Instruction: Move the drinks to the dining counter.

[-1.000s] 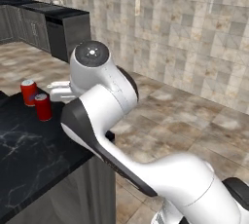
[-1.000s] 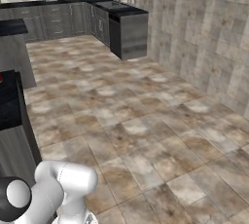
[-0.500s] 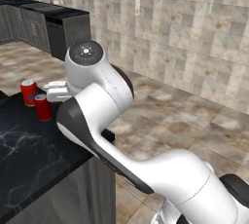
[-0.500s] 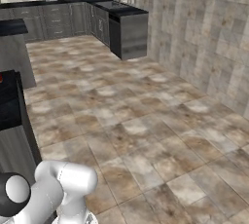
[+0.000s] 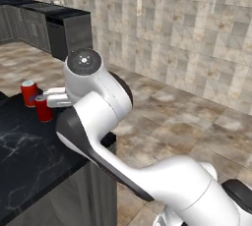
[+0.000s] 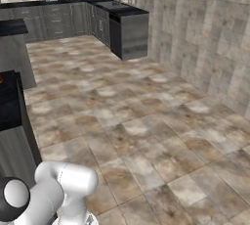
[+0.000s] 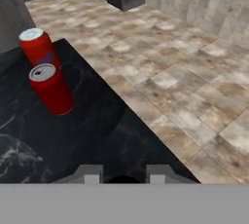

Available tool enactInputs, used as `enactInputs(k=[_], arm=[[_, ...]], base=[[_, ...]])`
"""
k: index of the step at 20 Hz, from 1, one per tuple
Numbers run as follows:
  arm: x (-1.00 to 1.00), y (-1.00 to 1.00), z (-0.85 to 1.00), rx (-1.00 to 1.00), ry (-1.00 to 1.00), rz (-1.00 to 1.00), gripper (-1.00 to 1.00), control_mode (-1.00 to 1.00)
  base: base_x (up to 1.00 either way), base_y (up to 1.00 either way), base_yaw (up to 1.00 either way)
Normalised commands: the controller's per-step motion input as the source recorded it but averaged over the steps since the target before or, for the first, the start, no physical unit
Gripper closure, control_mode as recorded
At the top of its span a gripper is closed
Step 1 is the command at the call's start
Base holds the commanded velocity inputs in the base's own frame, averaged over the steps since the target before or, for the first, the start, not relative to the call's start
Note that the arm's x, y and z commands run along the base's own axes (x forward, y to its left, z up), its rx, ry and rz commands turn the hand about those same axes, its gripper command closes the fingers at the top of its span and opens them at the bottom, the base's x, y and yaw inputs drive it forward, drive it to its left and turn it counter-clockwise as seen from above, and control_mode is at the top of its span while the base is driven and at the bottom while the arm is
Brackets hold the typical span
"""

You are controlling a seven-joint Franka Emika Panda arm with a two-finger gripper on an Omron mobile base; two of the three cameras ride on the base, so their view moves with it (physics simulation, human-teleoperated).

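Two small red cylindrical cans with silvery tops, the near red can [image 7: 50,89] and the far red can [image 7: 39,47], stand upright just beside each other near the right edge of the glossy black white-veined stone counter [image 7: 73,140]. The white arm's two-finger gripper [image 7: 121,175] hangs over the counter near them, jaws drawn narrow, holding nothing.

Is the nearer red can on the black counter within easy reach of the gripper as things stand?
Probably yes. The nearer red can stands upright ahead of the gripper, with bare black counter between them. The jaws are only partly open and would need opening wider first.
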Motion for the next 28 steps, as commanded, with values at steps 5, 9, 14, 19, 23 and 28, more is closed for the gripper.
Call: enactInputs(k=[5,9,14,19,23,28], arm=[[0.00,0.00,-0.22,0.00,-0.17,0.00,1.00,-1.00],[0.00,0.00,-0.25,0.00,-0.18,0.00,1.00,-1.00],[0.06,0.00,-0.19,0.01,-0.07,0.00,1.00,-1.00],[0.18,0.00,-0.15,0.08,0.00,0.00,1.00,-1.00],[0.33,0.03,-0.03,0.01,0.00,0.00,1.00,-1.00],[0.31,0.12,0.00,0.00,0.00,0.00,1.00,-1.00]], base=[[0.00,0.00,0.00],[0.00,0.00,0.00],[0.00,0.00,0.00],[0.00,0.00,0.00],[0.00,0.00,0.00],[0.00,0.00,0.00]])
